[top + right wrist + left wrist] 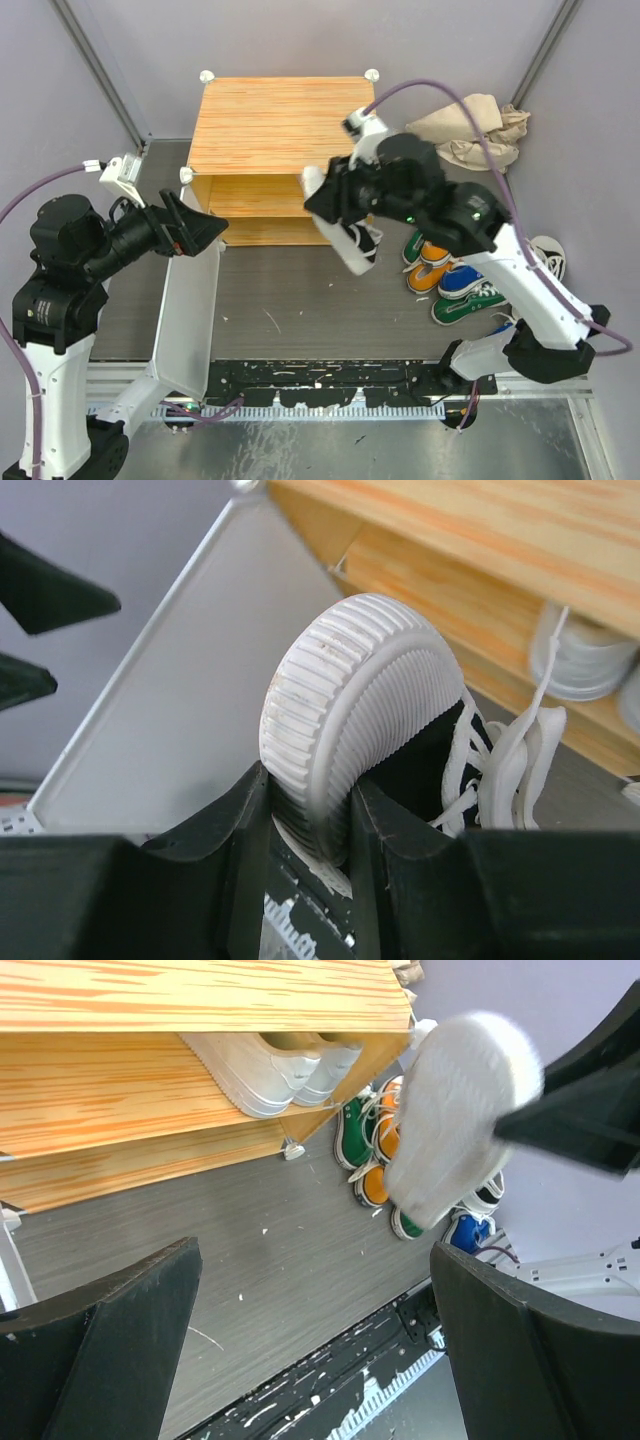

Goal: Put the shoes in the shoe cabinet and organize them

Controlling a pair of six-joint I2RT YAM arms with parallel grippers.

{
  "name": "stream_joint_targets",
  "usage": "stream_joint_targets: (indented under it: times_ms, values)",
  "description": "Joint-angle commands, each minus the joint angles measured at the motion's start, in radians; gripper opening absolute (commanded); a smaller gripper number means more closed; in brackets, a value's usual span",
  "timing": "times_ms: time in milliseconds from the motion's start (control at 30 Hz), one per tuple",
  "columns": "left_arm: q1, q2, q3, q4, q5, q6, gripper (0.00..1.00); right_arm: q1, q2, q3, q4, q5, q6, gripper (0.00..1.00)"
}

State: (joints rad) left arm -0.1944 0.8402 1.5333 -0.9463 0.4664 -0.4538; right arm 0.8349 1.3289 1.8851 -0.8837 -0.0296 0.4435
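The black-and-white shoe (352, 248) hangs in the air just in front of the shoe cabinet (275, 110), off the floor and not yet on a shelf. My right gripper (312, 830) has it: the jaws stand partly apart, pinched on the ribbed white rubber at one rounded end, with the laces dangling past them. From that grip the shoe's long axis runs down and back toward my bases, sole turned toward my left side, so the free end points away from the opening. The shelves lie beyond my fingers, which means, as I judge it, that the shoe must be swung round or carried in lengthwise. A white pair (275, 1070) already sits on a shelf toward the right end. My left gripper (195, 232) is spread wide and empty beside the top of the swung-out door (190, 310). The other shoes (450, 275) wait on the floor to the right.
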Motion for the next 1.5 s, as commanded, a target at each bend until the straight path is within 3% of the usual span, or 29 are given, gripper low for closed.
stream_joint_targets:
  times_ms: [0, 233, 433, 667, 733, 833, 900, 1133, 1300, 1467]
  values:
    - [-0.002, -0.012, 0.041, -0.019, -0.030, 0.031, 0.98, 0.188, 0.007, -0.004, 0.110, 0.177, 0.000, 0.01]
    - [-0.002, -0.023, 0.077, -0.088, -0.081, 0.071, 0.98, 0.372, 0.043, -0.235, 0.179, 0.313, 0.053, 0.01]
    - [-0.002, -0.042, 0.049, -0.097, -0.096, 0.076, 0.98, 0.431, 0.145, -0.434, 0.305, 0.429, 0.102, 0.01]
    - [-0.001, -0.043, 0.014, -0.097, -0.093, 0.078, 0.98, 0.446, 0.305, -0.489, 0.481, 0.644, 0.095, 0.02]
    - [-0.002, -0.044, 0.012, -0.100, -0.092, 0.081, 0.98, 0.447, 0.351, -0.457, 0.484, 0.662, 0.079, 0.26]
    - [-0.002, -0.043, 0.019, -0.117, -0.095, 0.093, 0.98, 0.447, 0.404, -0.416, 0.451, 0.668, 0.072, 0.75]
    - [-0.002, -0.047, 0.018, -0.120, -0.101, 0.100, 0.98, 0.447, 0.410, -0.416, 0.436, 0.672, 0.074, 0.97]
    - [-0.002, -0.043, -0.010, -0.111, -0.087, 0.105, 0.98, 0.447, 0.322, -0.459, 0.322, 0.685, 0.111, 1.00]
    - [-0.003, -0.056, -0.011, -0.101, -0.069, 0.104, 0.98, 0.438, 0.129, -0.556, 0.059, 0.780, 0.285, 1.00]
    - [-0.002, -0.071, -0.021, -0.074, -0.033, 0.097, 0.98, 0.280, -0.057, -0.702, -0.173, 0.721, 0.476, 1.00]
